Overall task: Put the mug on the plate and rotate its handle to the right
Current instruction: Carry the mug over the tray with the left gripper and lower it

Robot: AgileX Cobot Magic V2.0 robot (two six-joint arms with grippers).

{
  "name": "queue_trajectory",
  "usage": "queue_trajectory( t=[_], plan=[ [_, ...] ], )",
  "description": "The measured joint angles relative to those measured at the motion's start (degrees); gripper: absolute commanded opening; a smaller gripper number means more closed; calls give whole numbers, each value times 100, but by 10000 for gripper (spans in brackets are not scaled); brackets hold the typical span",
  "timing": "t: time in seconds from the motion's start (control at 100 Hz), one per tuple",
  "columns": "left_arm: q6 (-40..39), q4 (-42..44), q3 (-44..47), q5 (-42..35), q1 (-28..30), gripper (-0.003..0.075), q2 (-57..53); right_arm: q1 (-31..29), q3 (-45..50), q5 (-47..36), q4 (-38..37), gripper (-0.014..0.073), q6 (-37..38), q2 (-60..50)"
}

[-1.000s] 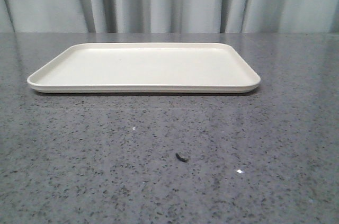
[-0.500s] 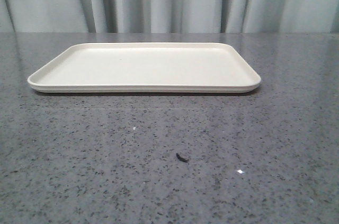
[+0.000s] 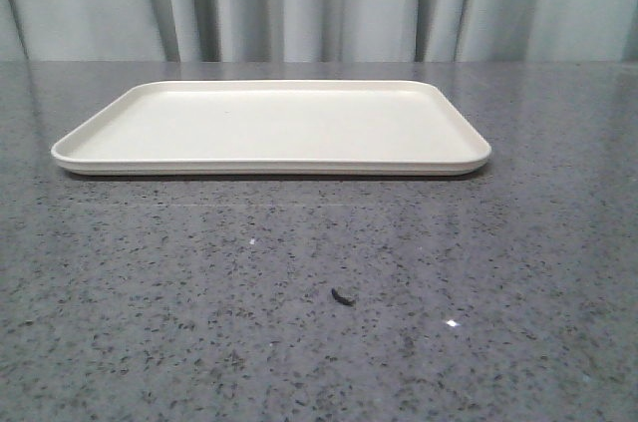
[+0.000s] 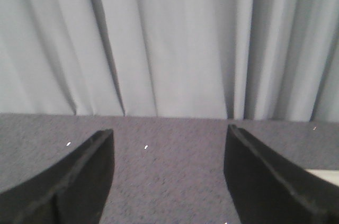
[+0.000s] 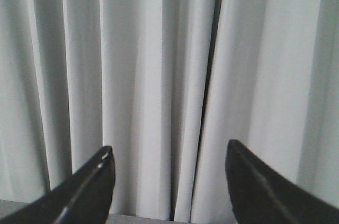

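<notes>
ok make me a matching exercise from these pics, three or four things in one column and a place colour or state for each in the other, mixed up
Things:
1. plate
2. dark speck
3. curtain
4. left pincer

Descriptions:
a. pale grey folds behind the table
b. open, nothing between its fingers
c. cream-white, lying flat with nothing on it
d. small, on the grey table nearer the camera than the plate

Pairs: 1-c, 2-d, 3-a, 4-b

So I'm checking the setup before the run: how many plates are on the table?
1. The plate lies flat on the far half of the grey table, roughly centred. No mug shows in any view; it may be out of frame.
</notes>
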Motion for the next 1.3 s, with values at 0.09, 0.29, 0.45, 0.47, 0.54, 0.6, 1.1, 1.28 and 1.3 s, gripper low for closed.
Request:
queue_trajectory(
  t=[0.09, 0.29, 0.45, 0.47, 0.54, 0.6, 1.1, 1.28, 1.3],
  plan=[
    [0, 315, -357, 555, 0, 442, 289, 0, -78, 79, -86, 458, 0, 40],
    [233, 784, -1050, 1726, 0, 442, 1056, 0, -106, 150, -125, 458, 0, 125],
    [393, 837, -1202, 2454, 0, 442, 1731, 0, -106, 171, -136, 458, 0, 255],
    [395, 837, -1202, 2489, 0, 442, 1817, 0, -106, 183, -136, 458, 0, 260],
    [408, 837, -1202, 2639, 0, 442, 2081, 0, -106, 205, -136, 458, 0, 319],
    [408, 837, -1202, 2673, 0, 442, 2264, 0, -106, 226, -144, 458, 0, 359],
    [416, 783, -520, 2662, 0, 442, 2861, 0, -106, 248, -251, 458, 0, 565],
    [416, 769, 186, 2637, 0, 441, 2870, 0, -106, 248, -264, 458, 0, 563],
    [416, 769, 262, 2637, 0, 441, 2870, 0, -106, 248, -264, 458, 0, 563]
  ],
)
